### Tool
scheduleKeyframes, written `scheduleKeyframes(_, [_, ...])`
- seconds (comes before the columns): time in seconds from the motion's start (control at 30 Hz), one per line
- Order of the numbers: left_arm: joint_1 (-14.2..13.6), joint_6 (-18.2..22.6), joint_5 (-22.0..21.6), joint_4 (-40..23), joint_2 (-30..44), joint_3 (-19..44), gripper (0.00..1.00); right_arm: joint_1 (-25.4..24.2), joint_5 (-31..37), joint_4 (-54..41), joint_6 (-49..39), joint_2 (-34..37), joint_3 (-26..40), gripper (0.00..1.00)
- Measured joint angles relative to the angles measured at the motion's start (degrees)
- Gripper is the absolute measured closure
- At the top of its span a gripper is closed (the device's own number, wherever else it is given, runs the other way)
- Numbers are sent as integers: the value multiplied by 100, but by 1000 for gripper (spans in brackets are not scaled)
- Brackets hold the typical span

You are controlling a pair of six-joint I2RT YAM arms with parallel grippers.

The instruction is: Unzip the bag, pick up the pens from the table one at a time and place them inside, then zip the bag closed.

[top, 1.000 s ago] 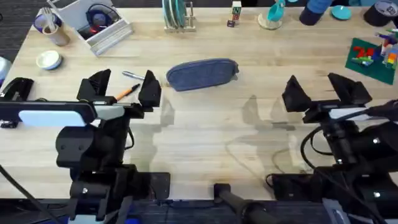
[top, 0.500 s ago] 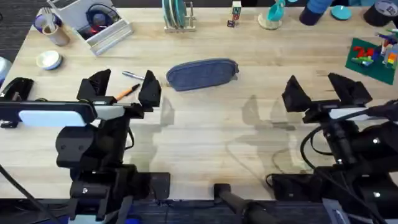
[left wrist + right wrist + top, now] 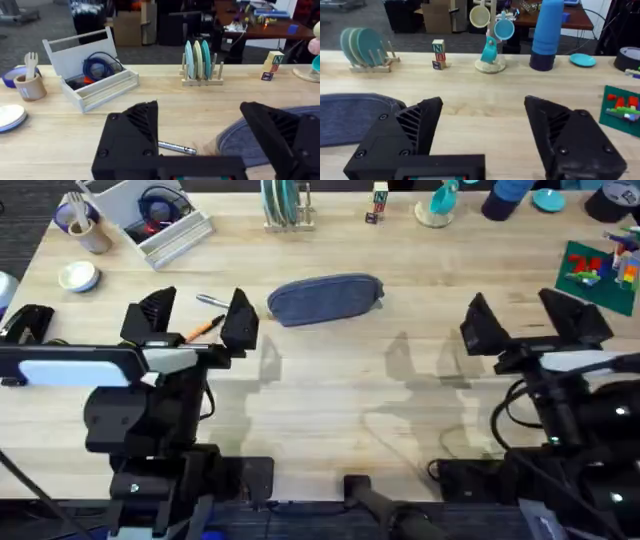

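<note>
The blue-grey bag lies on the table at centre back; it also shows as the bag and the bag in the wrist views. An orange pen and a silvery pen lie just left of it, between the fingers of my left gripper, which hangs open above them. The silvery pen shows past the left fingers. My right gripper is open over bare wood, well right of the bag, holding nothing.
A white organiser tray, a cup and a small bowl sit at back left. A plate rack, blocks, a mug stand and a green brick plate line the back and right.
The right gripper has shifted slightly to the right and away from the base. The left arm has nudged a little; the bag and pens stay put.
</note>
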Motion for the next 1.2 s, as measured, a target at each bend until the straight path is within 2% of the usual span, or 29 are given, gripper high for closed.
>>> scheduleKeyframes(0.13, [0,-46,2,-525,0,368,7,0,0,-379,86,0,423,5])
scheduleKeyframes(0.3, [0,-68,-8,-1340,24,1109,7,0,0,-872,128,12,967,5])
scheduleKeyframes(0.47, [0,-83,-51,-1883,399,1845,8,0,0,-1222,131,381,1561,5])
scheduleKeyframes(0.83, [0,-84,-66,-2588,2119,3528,8,0,-118,-1966,151,2065,3310,5])
scheduleKeyframes(1.2, [0,-89,-50,-4020,3919,5395,7,0,-411,-3249,170,4000,5046,5])
